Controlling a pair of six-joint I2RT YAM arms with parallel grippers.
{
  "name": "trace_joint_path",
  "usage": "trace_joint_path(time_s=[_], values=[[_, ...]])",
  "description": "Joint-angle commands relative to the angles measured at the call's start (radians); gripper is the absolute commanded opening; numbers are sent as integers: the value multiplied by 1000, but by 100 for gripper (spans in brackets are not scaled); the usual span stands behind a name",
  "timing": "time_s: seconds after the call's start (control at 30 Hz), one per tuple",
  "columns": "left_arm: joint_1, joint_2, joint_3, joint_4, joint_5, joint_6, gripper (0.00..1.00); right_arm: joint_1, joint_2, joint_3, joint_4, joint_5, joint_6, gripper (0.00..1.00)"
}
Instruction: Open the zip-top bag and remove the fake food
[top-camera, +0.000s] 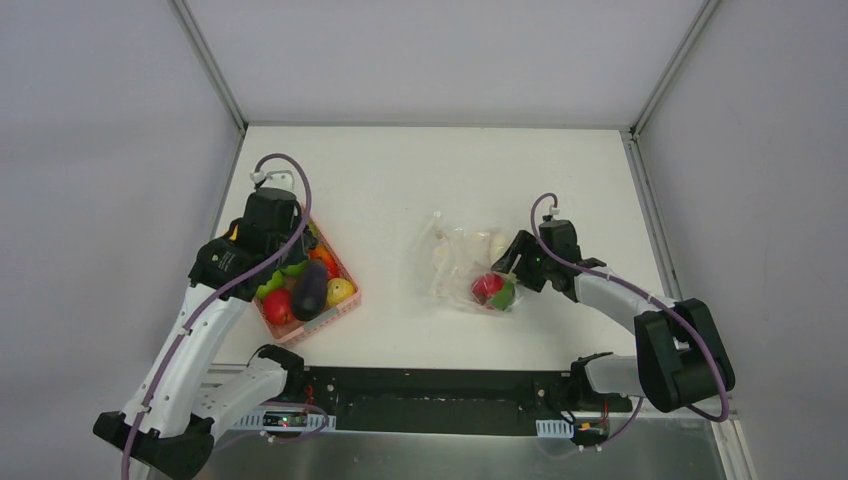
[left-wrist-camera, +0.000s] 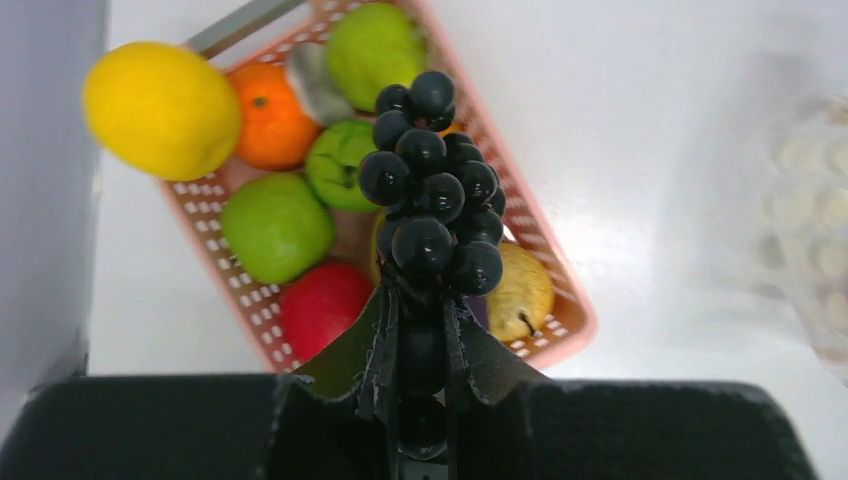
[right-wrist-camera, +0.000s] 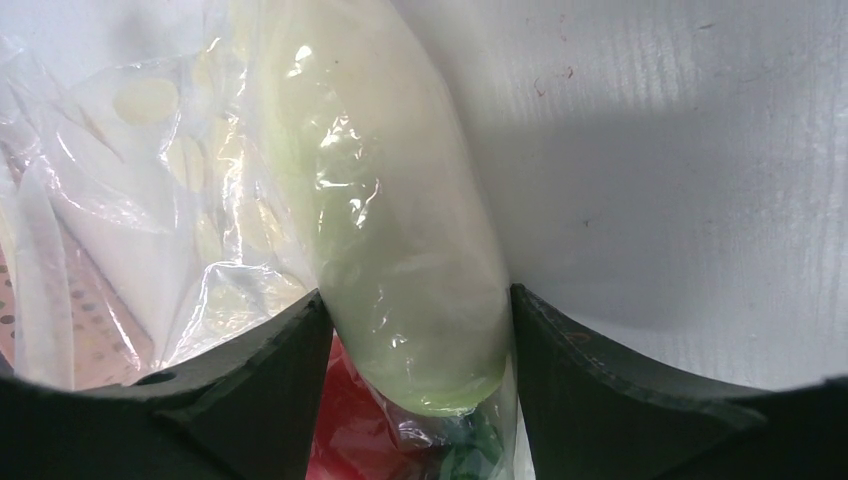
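Dark bunch (left-wrist-camera: 430, 190) pinched tight in the left gripper (left-wrist-camera: 420, 305), above the pink basket (left-wrist-camera: 565, 300). Right of that basket, the right gripper (right-wrist-camera: 415, 305) opens around the zip-top bag (right-wrist-camera: 150, 220) and its white vegetable (right-wrist-camera: 400, 200).

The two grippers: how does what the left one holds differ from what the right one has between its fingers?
The left gripper pinches a bare, dark grape bunch. The right gripper opens around a pale long vegetable in the clear zip-top bag. The grape bunch hangs over the pink basket, while the vegetable lies in the bag on the white table. Both sit between black fingers.
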Motion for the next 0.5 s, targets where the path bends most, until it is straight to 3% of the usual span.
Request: trace_joint_path(time_s=[0.0, 0.23, 0.37, 0.43, 0.47], values=[[107, -26, -42, -14, -135, 25, 0, -3, 15, -7, -121, 71, -45, 67], [302, -69, -189, 127, -86, 25, 0, -7, 15, -4, -123, 73, -54, 67], [324, -43, -244, 128, -48, -3, 1, -7, 14, -3, -123, 73, -56, 67], [324, -47, -266, 112, -34, -23, 9, -8, 8, -4, -124, 74, -56, 68], [324, -54, -273, 102, -36, -29, 18, -8, 6, -4, -124, 74, -57, 68]])
